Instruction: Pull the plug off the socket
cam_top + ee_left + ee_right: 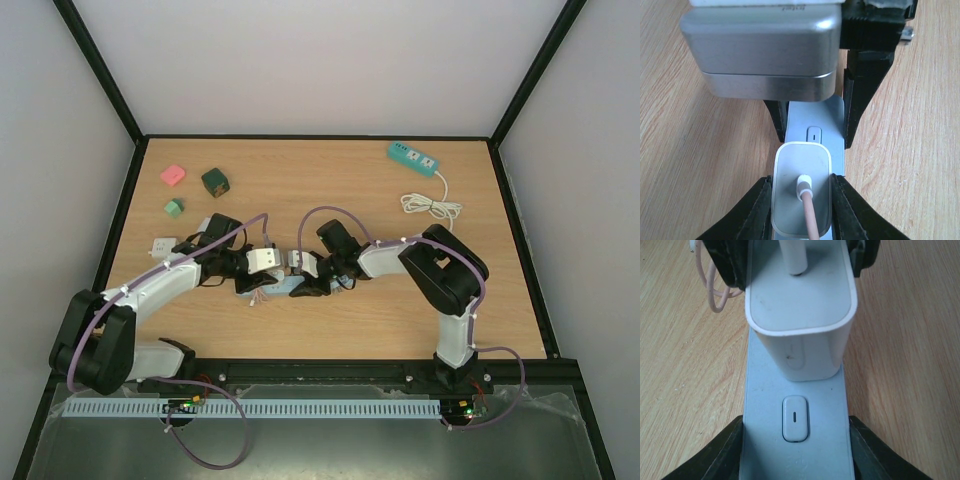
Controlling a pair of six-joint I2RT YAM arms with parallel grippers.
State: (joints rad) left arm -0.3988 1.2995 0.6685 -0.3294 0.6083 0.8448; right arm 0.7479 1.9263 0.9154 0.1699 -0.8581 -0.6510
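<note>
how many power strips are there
2. Green strip at the far right; pale blue strip at centre, held by the right gripper, the left gripper on its plug.

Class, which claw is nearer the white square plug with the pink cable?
Left. The left claw grips the white square plug; the right claw clamps the pale blue socket strip beside it.

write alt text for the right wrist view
The left gripper's black fingers grip a white charger plug seated in a pale blue power strip on a wooden table. The right gripper's fingers clamp the strip nearer the camera, either side of its switch.
</note>
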